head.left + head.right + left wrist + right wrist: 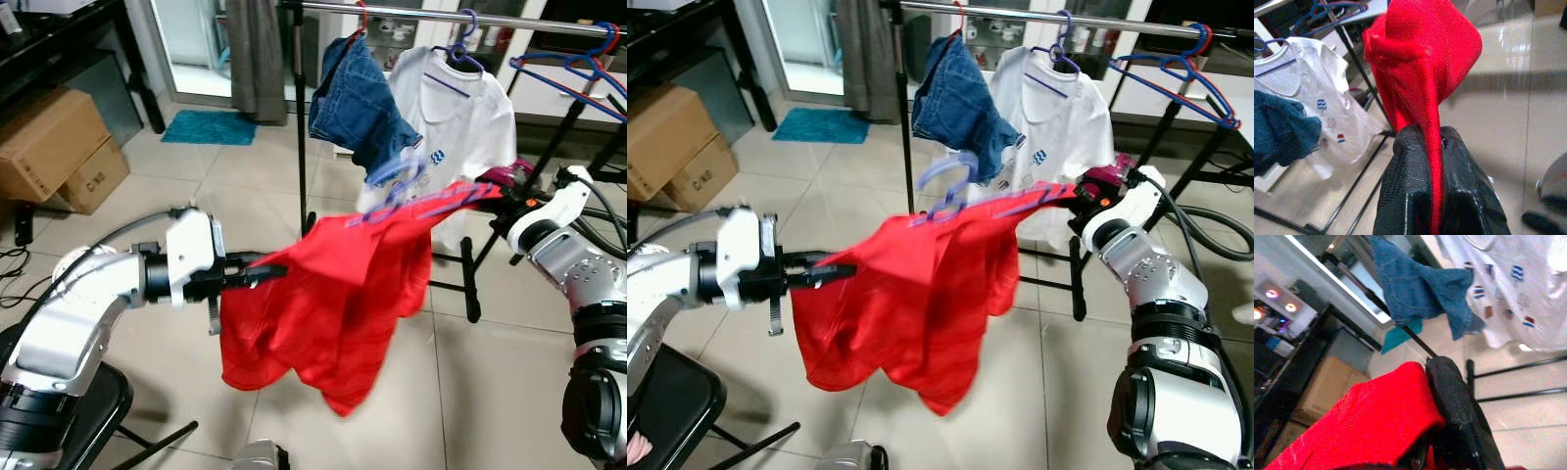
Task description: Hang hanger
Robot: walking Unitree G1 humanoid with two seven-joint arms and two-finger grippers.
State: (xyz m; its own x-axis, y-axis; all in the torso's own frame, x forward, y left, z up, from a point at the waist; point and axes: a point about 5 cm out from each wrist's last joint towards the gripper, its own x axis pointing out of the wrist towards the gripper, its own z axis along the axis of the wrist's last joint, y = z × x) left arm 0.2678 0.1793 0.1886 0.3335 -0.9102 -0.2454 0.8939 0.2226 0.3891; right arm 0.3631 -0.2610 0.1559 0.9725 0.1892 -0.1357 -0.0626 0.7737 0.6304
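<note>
Left gripper (274, 270) pinches red shirt (333, 294) — rack (441, 17) behind.

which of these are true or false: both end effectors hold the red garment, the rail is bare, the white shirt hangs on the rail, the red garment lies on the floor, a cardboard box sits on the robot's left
1. Both end effectors hold the red garment. True: the left end effector pinches one edge, the right end effector grips the other end.
2. The rail is bare. False: denim shorts, a white shirt and spare blue hangers hang there.
3. The white shirt hangs on the rail. True.
4. The red garment lies on the floor. False: it is stretched in the air on a purple hanger.
5. A cardboard box sits on the robot's left. True.
</note>
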